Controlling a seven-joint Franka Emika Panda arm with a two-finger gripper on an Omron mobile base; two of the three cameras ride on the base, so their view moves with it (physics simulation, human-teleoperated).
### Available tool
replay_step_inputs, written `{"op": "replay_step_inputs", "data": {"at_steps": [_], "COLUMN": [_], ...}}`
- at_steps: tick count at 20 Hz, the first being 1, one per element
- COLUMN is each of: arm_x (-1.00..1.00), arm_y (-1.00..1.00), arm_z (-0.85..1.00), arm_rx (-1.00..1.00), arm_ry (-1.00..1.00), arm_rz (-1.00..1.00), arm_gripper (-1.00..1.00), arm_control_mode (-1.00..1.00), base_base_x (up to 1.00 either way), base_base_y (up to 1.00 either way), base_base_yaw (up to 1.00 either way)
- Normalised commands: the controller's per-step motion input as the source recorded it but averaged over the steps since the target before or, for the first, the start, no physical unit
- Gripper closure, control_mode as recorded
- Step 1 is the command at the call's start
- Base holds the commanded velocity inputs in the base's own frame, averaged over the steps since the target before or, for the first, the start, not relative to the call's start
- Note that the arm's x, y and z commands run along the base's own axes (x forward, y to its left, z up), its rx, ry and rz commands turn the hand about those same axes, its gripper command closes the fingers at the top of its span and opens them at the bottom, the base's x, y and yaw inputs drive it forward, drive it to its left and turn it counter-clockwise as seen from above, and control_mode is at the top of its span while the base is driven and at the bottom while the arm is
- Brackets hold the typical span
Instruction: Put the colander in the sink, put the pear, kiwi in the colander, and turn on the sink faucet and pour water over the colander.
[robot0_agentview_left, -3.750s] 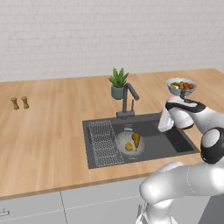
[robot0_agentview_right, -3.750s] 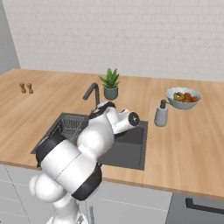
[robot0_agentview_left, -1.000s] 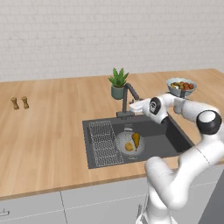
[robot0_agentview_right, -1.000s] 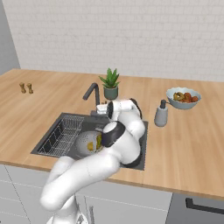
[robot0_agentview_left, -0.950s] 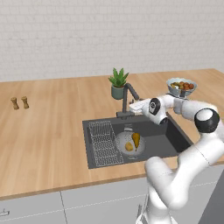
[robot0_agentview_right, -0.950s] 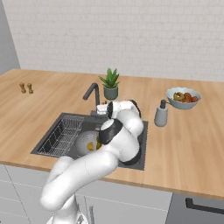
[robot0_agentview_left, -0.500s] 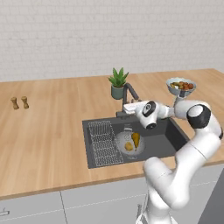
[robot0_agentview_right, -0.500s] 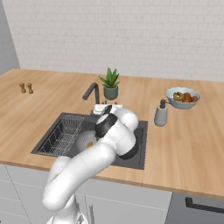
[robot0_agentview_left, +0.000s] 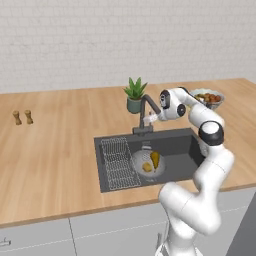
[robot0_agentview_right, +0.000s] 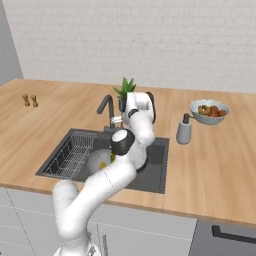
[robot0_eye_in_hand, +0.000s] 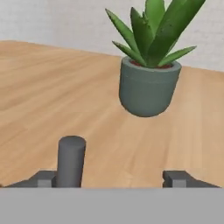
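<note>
The released pincer is nearing the slim dark grey sink faucet; fruit is sitting in the perforated grey metal colander. Next: nudging the lever.

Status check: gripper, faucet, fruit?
Gripper open, at the sink faucet. Colander in the sink, pear and kiwi inside. Potted plant just behind the faucet.

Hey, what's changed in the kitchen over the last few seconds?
The arm swung left from beside the fruit bowl across the sink, bringing the gripper up to the faucet, jaws apart, holding nothing. The colander with the pear and kiwi stayed put.
</note>
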Motion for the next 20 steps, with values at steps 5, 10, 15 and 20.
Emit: {"op": "replay_step_inputs", "data": {"at_steps": [5, 10, 15, 20], "arm_x": [0.13, 0.16, 0.08, -0.10], "arm_y": [-0.51, -0.60, -0.67, -0.99], "arm_z": [-0.27, -0.35, -0.25, 0.18], "arm_rx": [0.15, 0.25, 0.20, 0.32], "arm_ry": [-0.24, -0.35, -0.25, 0.00], "arm_rz": [-0.48, -0.61, -0.60, -0.21], "arm_gripper": [1.00, 1.00, 1.00, 1.00], "arm_control_mode": [-1.00, -1.00, -1.00, -1.00], "base_base_x": [0.00, 0.00, 0.00, 0.00], "base_base_y": [0.00, 0.00, 0.00, 0.00], "base_base_yaw": [0.00, 0.00, 0.00, 0.00]}}
